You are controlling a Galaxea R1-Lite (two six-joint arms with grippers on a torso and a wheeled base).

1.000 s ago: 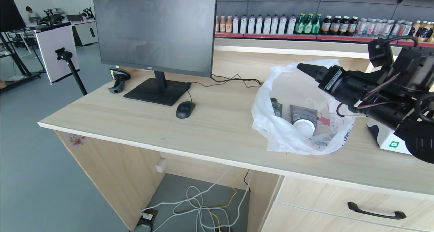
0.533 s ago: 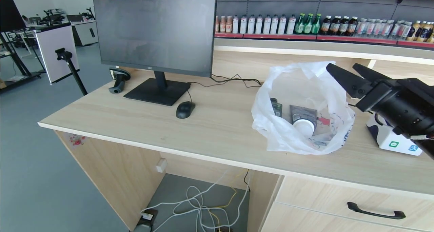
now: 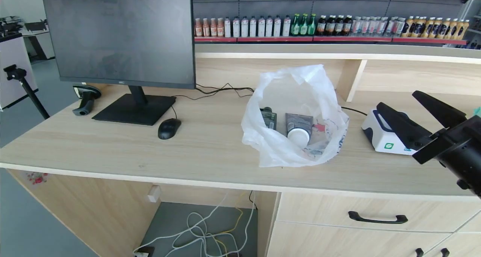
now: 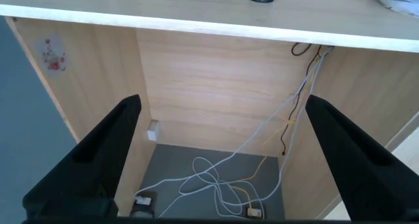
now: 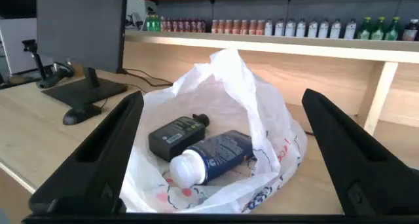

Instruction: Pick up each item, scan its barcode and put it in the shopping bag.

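right of the shopping bag (image 3: 293, 80), jaws of the right gripper (image 3: 396, 99) gape wide, empty; left gripper (image 4: 222, 103) likewise

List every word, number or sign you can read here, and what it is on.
Nothing legible.
Monitor logo: too small.
Dark bottle label: blurred.
White-capped bottle label: blurred.
Shopping bag print: unreadable.
White scanner box: green square sign, no words legible.
Shelf bottles: labels too small.

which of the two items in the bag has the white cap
The dark blue tube. The dark bottle lying beside it in the shopping bag has a black cap instead.
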